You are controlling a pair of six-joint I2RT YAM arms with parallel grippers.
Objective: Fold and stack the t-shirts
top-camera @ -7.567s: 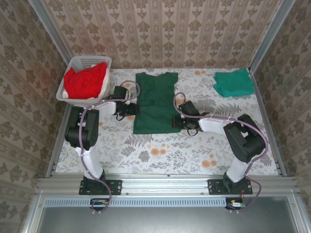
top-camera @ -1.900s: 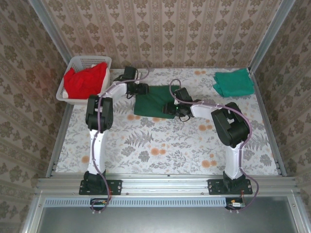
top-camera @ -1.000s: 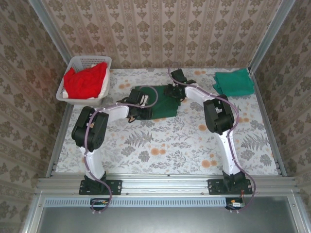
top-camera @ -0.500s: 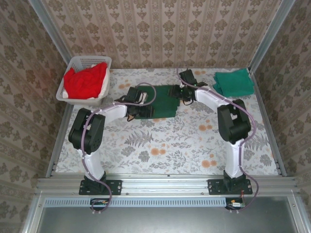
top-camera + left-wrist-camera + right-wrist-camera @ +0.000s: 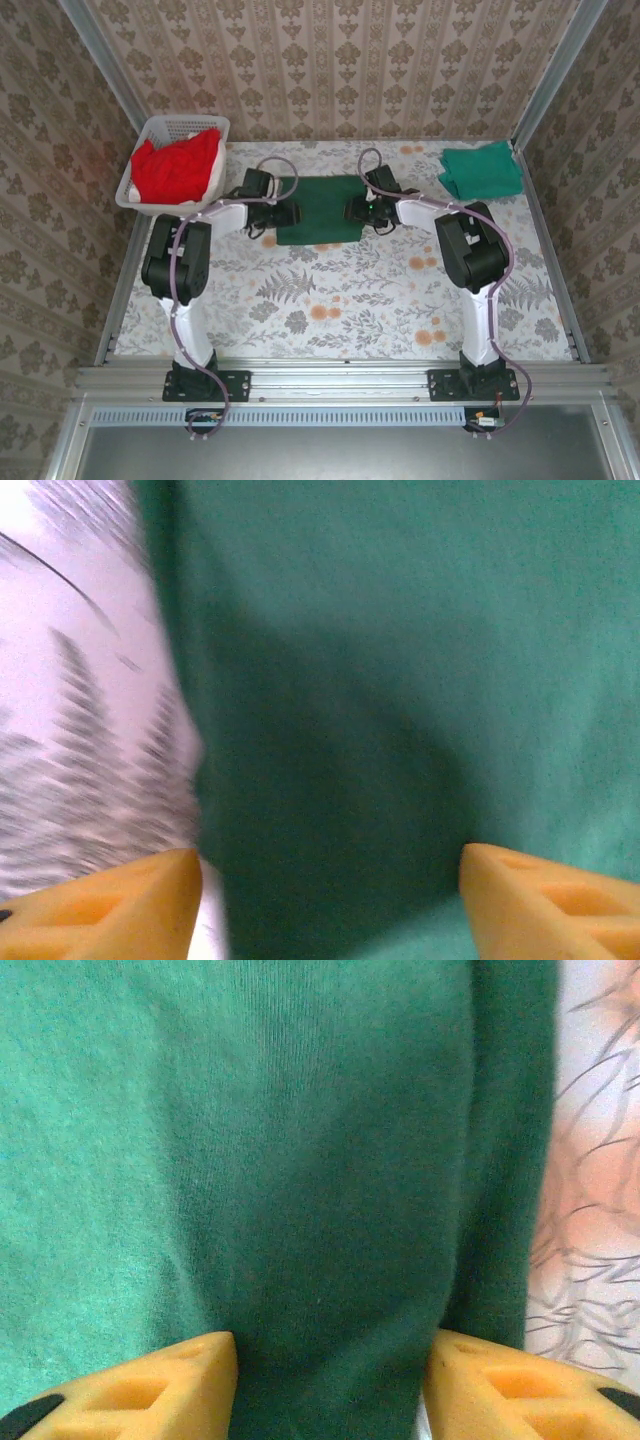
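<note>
The dark green t-shirt (image 5: 318, 208) lies folded into a flat rectangle at the middle back of the table. My left gripper (image 5: 285, 213) is low at its left edge, jaws open. One fingertip (image 5: 100, 905) is over the tablecloth and the other is over the green cloth (image 5: 400, 660). My right gripper (image 5: 356, 211) is at the shirt's right edge, also open, with flat green cloth (image 5: 300, 1160) under the gap between its fingertips (image 5: 135, 1390). A folded teal t-shirt (image 5: 482, 170) rests at the back right. Red t-shirts (image 5: 175, 168) are heaped in the basket.
The white slotted basket (image 5: 186, 122) stands at the back left corner. Patterned walls close in the back and sides. A metal rail (image 5: 340, 380) runs along the near edge, by the arm bases. The floral tablecloth (image 5: 330, 300) in front of the shirt is bare.
The shirt has gone from full length to a short folded rectangle. In the last second the right gripper came from the back edge down to the right side. The left gripper shifted to the left edge.
</note>
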